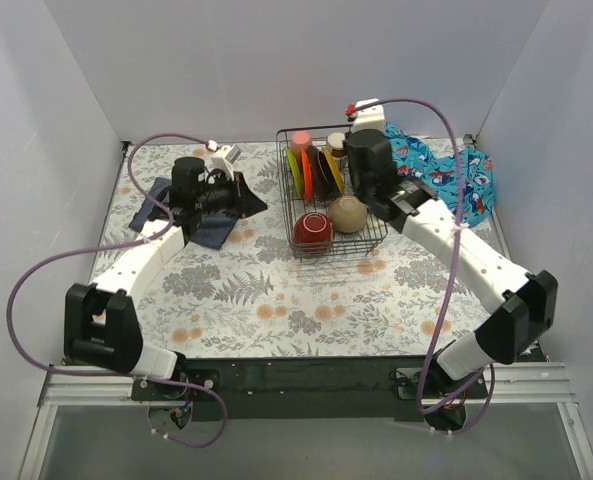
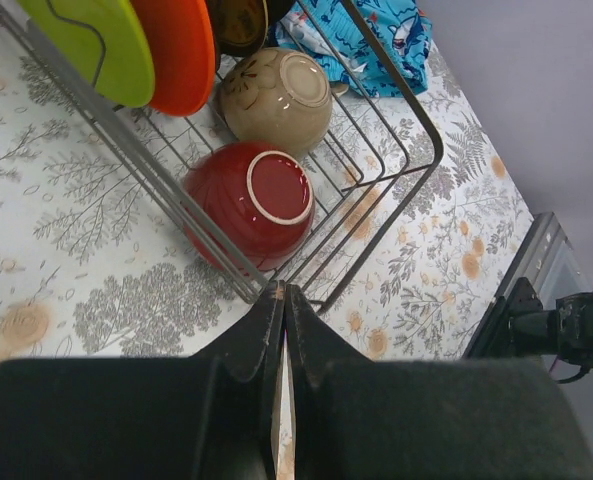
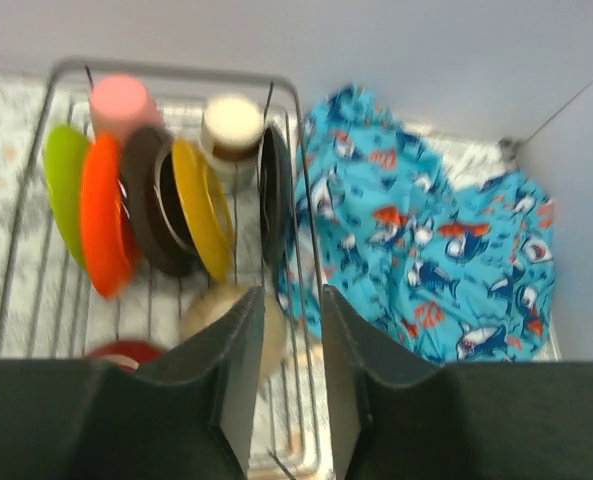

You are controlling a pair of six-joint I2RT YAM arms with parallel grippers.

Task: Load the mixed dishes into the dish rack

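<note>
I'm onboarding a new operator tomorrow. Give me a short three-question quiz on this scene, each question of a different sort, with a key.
1. True or false: the dark red bowl lies inside the dish rack.
2. Which plate stands at the left end of the row in the right wrist view? A green, B orange, C yellow-brown.
3. Fill in: the jaws of the left gripper are ____.
Key: 1 true. 2 A, the green plate. 3 shut.
</note>
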